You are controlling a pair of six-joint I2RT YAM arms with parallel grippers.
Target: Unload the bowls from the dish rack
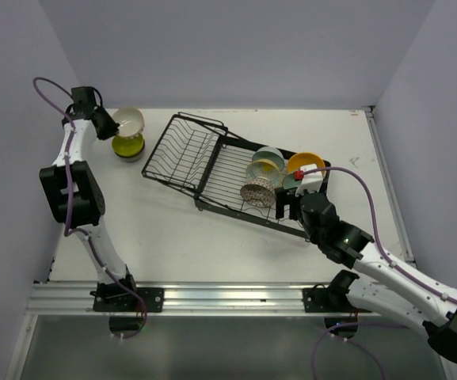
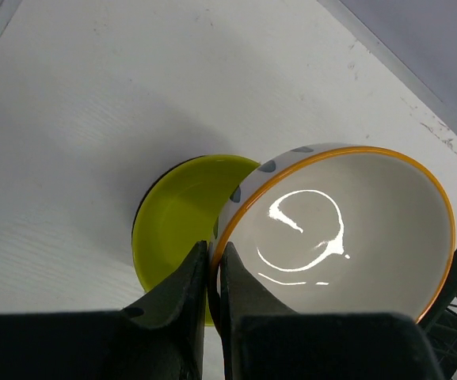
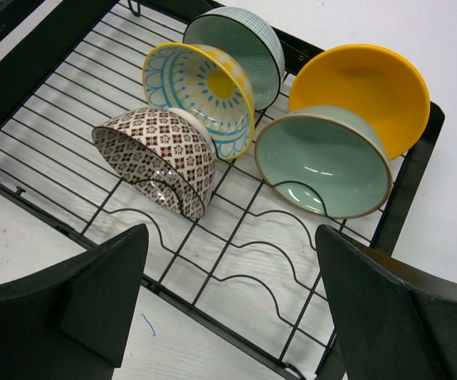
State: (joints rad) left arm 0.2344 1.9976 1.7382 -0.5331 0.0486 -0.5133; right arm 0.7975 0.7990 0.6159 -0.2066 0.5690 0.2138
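My left gripper [image 2: 212,265] is shut on the rim of a cream bowl with an orange edge [image 2: 347,229], held over a yellow-green bowl [image 2: 177,218] on the table at the far left [image 1: 127,145]. My right gripper [image 3: 232,297] is open above the flat section of the black dish rack [image 3: 236,261]. In that section lean a brown-patterned bowl [image 3: 161,158], a yellow-and-blue patterned bowl [image 3: 200,91], a teal checked bowl [image 3: 240,39], a pale teal bowl [image 3: 323,162] and an orange-yellow bowl [image 3: 367,87]. The rack's basket section [image 1: 182,150] holds nothing.
The white table [image 1: 212,237] ends at purple walls at the back and sides. A metal rail [image 1: 228,299] runs along the near edge. The rack lies diagonally across the table's middle.
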